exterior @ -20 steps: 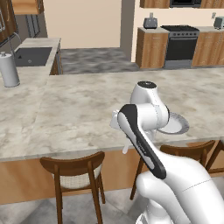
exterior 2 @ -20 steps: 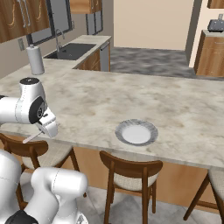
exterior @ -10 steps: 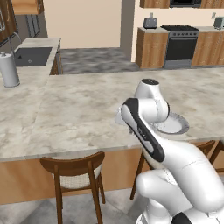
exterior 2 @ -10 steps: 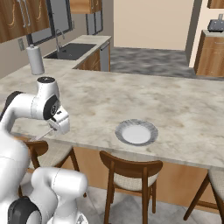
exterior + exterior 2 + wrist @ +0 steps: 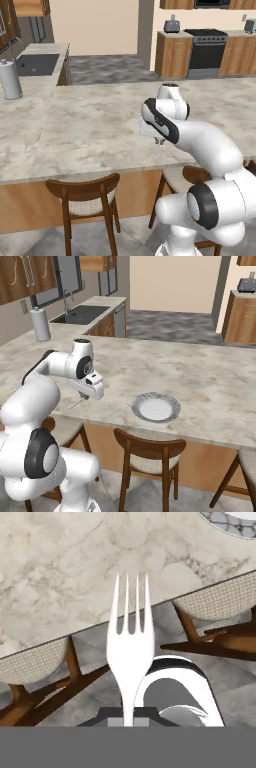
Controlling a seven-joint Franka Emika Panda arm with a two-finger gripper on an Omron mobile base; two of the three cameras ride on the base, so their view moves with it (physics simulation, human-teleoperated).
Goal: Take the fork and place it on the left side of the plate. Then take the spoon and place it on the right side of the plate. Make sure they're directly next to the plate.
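The fork [image 5: 131, 647], pale silver with four tines, is clamped in the closed hand [image 5: 89, 391] above the tabletop [image 5: 210, 381] edge, left of the plate [image 5: 156, 407]. Tines are resolved in the hand view; the fork is seen as a thin sliver in the right base view.

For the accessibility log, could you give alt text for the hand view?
A pale fork sticks up from the shut pincer, tines up, over the marble counter edge and two wooden stools; the plate rim peeks in at top right.
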